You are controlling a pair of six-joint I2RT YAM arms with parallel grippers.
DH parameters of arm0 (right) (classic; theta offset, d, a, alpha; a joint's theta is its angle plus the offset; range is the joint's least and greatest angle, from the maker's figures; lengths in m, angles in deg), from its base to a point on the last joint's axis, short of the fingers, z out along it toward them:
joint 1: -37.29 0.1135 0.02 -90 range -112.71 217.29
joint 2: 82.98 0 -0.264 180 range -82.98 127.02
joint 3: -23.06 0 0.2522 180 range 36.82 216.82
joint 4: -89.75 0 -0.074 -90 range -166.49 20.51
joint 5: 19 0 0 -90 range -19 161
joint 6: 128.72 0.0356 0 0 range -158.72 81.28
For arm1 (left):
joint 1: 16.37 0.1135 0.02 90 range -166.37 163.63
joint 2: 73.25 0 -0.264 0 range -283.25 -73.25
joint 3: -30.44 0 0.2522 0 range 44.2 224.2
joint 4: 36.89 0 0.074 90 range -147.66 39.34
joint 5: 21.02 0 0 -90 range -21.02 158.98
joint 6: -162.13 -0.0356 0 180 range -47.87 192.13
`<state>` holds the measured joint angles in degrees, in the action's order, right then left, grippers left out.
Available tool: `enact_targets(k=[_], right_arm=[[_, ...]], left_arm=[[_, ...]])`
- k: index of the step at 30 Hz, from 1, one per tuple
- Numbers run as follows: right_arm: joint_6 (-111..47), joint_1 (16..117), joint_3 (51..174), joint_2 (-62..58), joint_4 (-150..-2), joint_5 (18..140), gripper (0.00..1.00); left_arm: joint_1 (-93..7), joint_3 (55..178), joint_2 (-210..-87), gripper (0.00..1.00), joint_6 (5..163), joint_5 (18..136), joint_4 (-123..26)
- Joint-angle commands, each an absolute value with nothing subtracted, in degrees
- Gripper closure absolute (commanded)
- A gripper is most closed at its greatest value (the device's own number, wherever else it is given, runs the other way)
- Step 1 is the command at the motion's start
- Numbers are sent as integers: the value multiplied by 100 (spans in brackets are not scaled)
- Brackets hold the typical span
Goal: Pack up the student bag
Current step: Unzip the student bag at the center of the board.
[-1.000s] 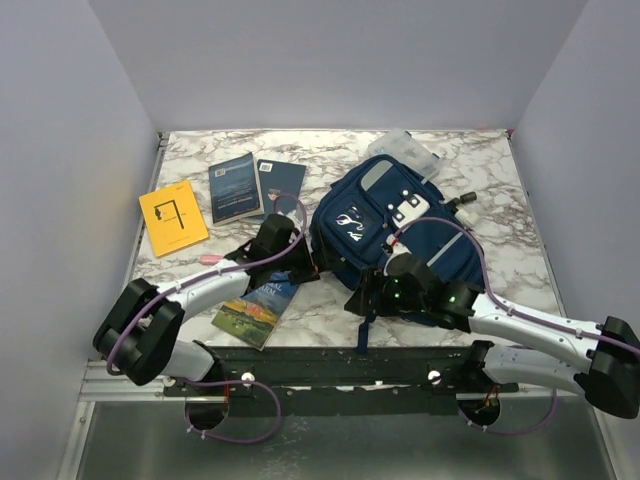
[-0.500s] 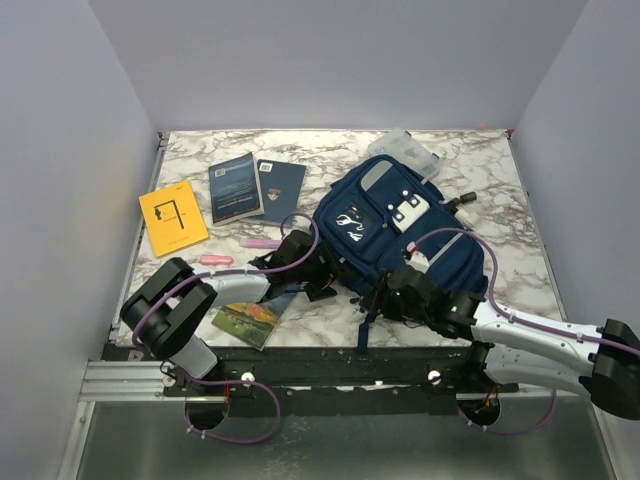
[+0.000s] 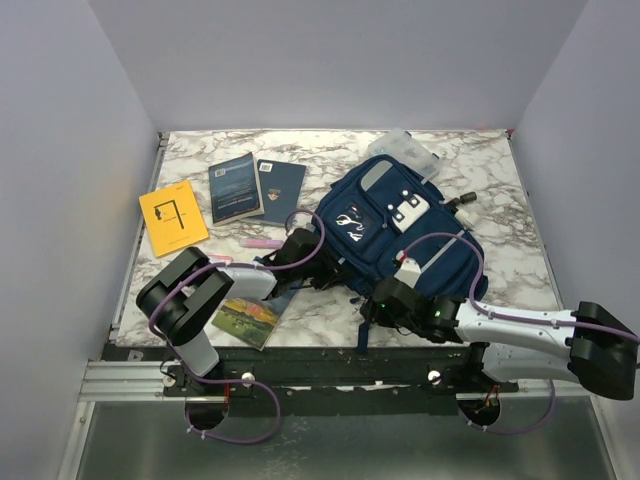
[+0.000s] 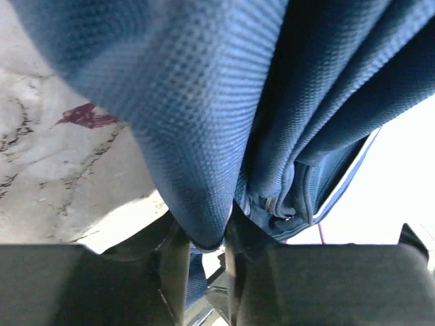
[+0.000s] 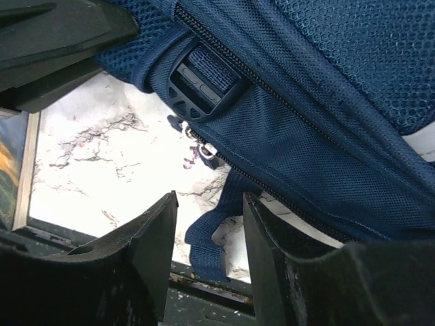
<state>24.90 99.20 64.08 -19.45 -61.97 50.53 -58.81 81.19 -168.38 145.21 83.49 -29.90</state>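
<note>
The student bag [image 3: 445, 262], navy with grey stripes and a white patch, lies flat at the table's centre right. My left gripper [image 3: 338, 278] is at the bag's near left edge. In the left wrist view it [image 4: 202, 238] is shut on a fold of the blue bag fabric [image 4: 197, 102]. My right gripper [image 3: 372, 303] sits at the bag's near corner. In the right wrist view it [image 5: 209, 198] stands open under the bag's zipped edge [image 5: 326, 122]. A loose strap [image 5: 207, 251] lies on the marble beyond the gap, and a zipper pull [image 5: 207, 153] and a black buckle [image 5: 200, 81] are just ahead.
A yellow book [image 3: 172, 218], a dark blue book [image 3: 235, 187] and a navy booklet [image 3: 280, 180] lie at the back left. A landscape-cover book [image 3: 255, 310] lies near the front edge, under the left arm. A pink pen [image 3: 262, 242] lies mid-left. A clear plastic box [image 3: 410, 150] sits behind the bag.
My left gripper moved right to the bag's edge and closed on its fabric. My right gripper slid toward the bag's near corner, and its jaws narrowed.
</note>
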Motion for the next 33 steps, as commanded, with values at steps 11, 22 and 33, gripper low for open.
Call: enact_targets(k=[11, 22, 33], right_arm=[[2047, 10078, 6891, -1380, -6526, 3893, 58], [1746, 10085, 6914, -1099, -6724, 3743, 66], [931, 10115, 6405, -1183, -7675, 3649, 63]], left_arm=[[-5759, 8229, -16608, 100, 14687, 9104, -2253], [-5733, 8257, -16446, 100, 14710, 9301, -2130], [-5706, 8182, -16390, 100, 14701, 9385, -2095]])
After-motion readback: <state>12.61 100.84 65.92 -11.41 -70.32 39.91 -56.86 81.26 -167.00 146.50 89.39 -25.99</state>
